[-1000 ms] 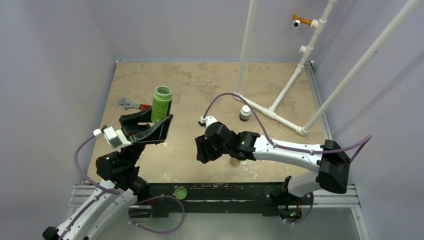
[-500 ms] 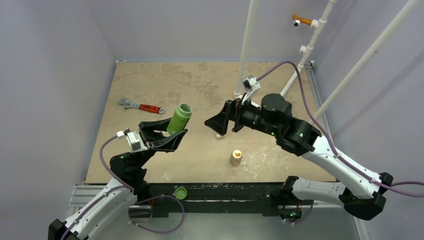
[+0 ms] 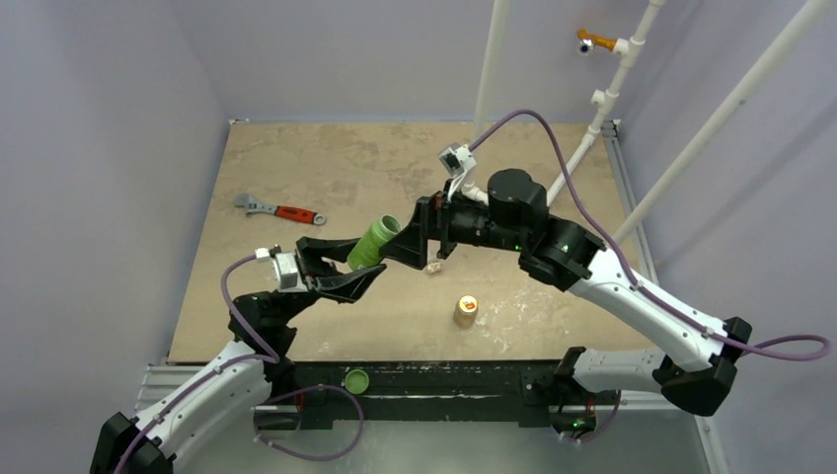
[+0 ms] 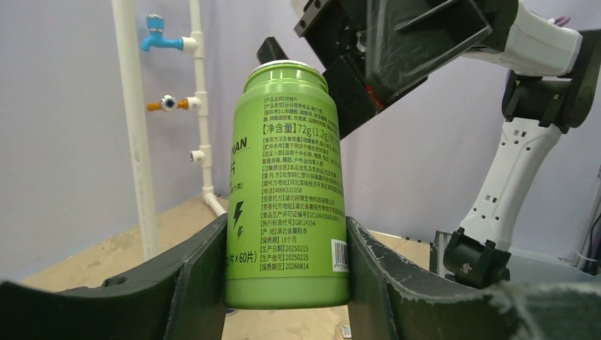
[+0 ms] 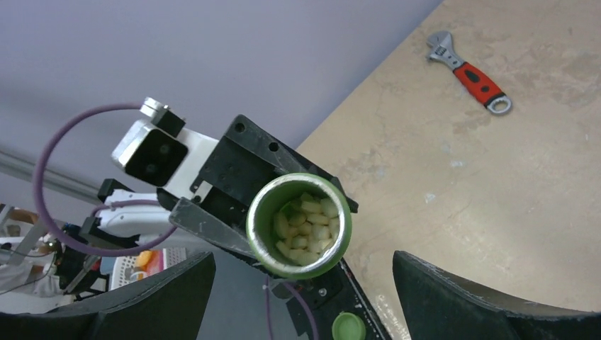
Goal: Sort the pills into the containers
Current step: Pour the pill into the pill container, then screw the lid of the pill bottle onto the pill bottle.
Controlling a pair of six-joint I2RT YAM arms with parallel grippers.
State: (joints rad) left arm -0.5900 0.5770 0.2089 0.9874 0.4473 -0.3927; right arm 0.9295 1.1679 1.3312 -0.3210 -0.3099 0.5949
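Holding green bottle [image 4: 287, 184] low in left gripper [image 4: 283, 244], gaping wide at right gripper [image 5: 305, 273]. Likely light, stiff, slick; grip mid-body, minding loose pills [image 5: 303, 227].

Pills [image 5: 305, 228] in bottle [image 3: 375, 242]; bottle in left end effector [image 3: 367, 259]; wrench [image 3: 279, 209] behind

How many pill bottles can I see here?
2: a green bottle held between the left fingers, and a tan bottle standing on the table. Others may be hidden.
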